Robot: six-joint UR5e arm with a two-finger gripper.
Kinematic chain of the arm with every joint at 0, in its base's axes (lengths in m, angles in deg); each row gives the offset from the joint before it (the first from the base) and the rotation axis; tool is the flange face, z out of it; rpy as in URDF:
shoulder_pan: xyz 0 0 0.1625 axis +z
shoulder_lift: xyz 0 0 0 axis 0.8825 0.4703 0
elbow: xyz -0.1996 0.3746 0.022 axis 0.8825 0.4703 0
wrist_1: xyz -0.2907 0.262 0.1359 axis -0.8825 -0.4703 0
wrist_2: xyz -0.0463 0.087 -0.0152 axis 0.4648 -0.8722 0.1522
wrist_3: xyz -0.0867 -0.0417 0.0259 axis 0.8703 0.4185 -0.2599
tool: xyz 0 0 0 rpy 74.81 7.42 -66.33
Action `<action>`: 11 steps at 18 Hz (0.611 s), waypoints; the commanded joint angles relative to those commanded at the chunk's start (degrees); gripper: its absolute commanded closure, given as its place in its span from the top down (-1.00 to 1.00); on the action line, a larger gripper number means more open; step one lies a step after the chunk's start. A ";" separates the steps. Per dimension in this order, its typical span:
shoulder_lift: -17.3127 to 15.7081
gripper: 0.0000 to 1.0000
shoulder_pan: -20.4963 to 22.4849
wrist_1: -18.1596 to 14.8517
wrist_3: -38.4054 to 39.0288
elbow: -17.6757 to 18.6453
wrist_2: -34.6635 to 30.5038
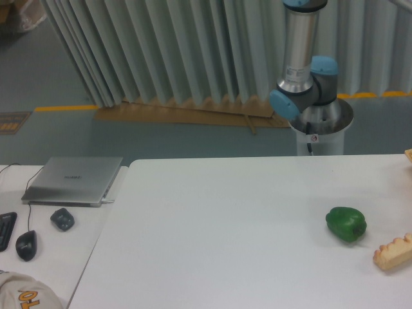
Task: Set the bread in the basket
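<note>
The bread, a pale tan piece with a ridged top, lies on the white table at the right edge of the view, partly cut off. A small tan corner at the far right edge may be the basket, but too little of it shows to tell. Only the arm's base and lower links show, behind the table. The gripper is out of view.
A glossy green bell pepper sits just left of the bread. On a lower desk to the left are a closed laptop, two mice and a keyboard corner. A cap pokes in at the bottom left.
</note>
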 joint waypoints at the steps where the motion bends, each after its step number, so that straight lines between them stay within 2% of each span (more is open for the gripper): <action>1: -0.09 1.00 -0.44 0.00 1.05 0.09 0.26; 3: -0.18 1.00 -4.55 0.17 11.62 -0.09 1.66; 7: 0.00 1.00 -12.99 2.90 36.25 -2.02 5.01; 11: 1.57 1.00 -19.76 3.51 46.83 -3.52 2.21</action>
